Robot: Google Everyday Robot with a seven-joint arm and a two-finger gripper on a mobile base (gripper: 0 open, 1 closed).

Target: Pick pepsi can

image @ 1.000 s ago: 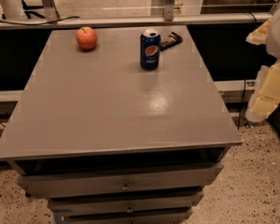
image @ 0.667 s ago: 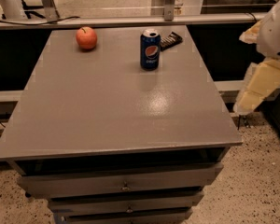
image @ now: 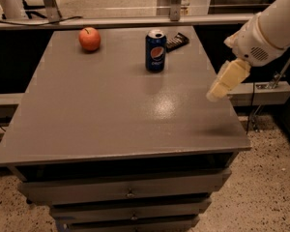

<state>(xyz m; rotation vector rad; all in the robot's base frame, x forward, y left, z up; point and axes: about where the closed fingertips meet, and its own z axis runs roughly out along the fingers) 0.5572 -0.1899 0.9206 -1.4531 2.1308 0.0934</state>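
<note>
Here, the gripper (image: 217, 90) hangs well right of the upright pepsi can (image: 155, 50), apparently poised to approach; it stands open.

One camera looks down on the table (image: 111, 110) from its front, fairly near, gripper (image: 220, 86) at right.

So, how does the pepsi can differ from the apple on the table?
The pepsi can is a dark-blue upright cylinder with a silver top; the apple is round and orange-red. The can stands taller than the apple. The can is near the snack bar wrapper, while the apple sits alone. Both rest on the grey table; the tool hangs over the table's right edge in the picture, apart from both.
</note>
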